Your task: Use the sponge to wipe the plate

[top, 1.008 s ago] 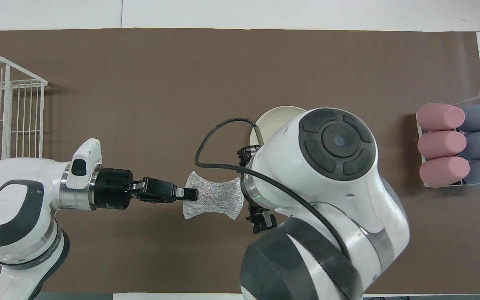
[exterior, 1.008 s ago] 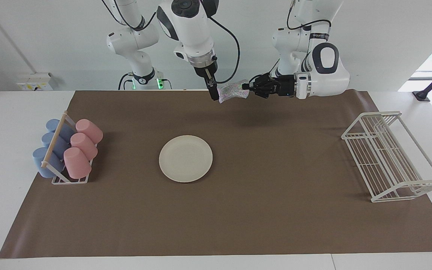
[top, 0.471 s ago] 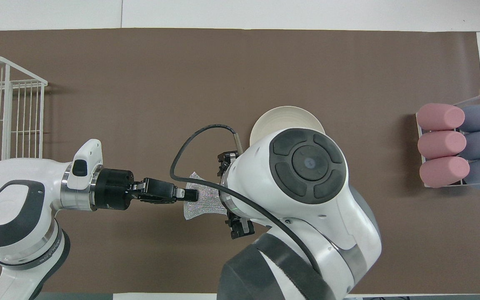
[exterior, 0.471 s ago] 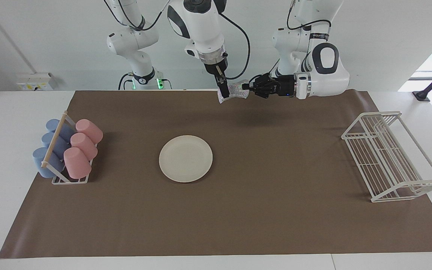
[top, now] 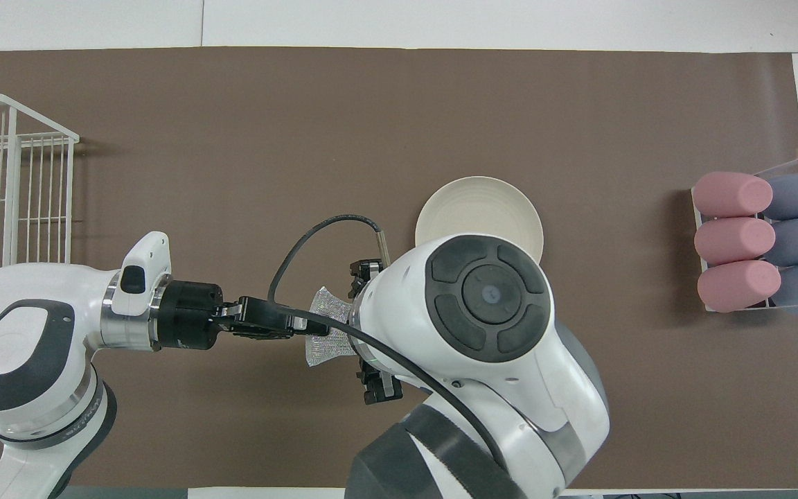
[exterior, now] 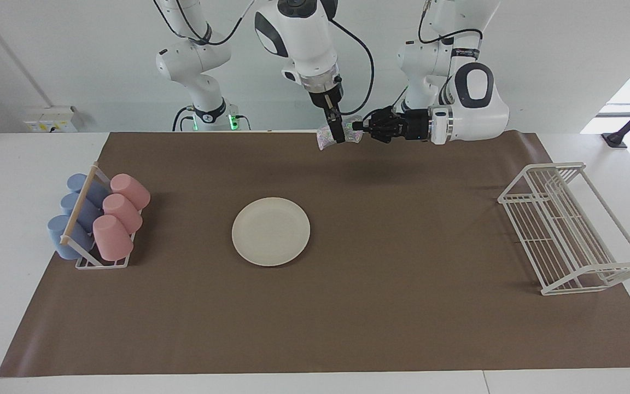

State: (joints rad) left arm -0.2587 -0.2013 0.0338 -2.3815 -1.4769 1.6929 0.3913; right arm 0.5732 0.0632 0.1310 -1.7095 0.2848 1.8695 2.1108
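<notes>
The cream-white plate (exterior: 270,231) lies flat on the brown mat near the table's middle; in the overhead view (top: 479,208) the right arm covers part of it. The silvery sponge (exterior: 324,135) hangs in the air over the mat. My left gripper (exterior: 356,127) lies level and is shut on one end of it. My right gripper (exterior: 338,133) points down at the sponge's middle, and a dark finger crosses in front of it. In the overhead view the right wrist hides most of the sponge (top: 324,346) and the left gripper (top: 316,324) holds its end.
A rack of pink and blue cups (exterior: 96,219) stands at the right arm's end of the mat. A white wire dish rack (exterior: 566,230) stands at the left arm's end. The brown mat (exterior: 402,273) covers most of the table.
My right gripper has moved sideways from the sponge's free end to its middle, toward the left gripper. The left arm, the sponge and the plate have stayed in place.
</notes>
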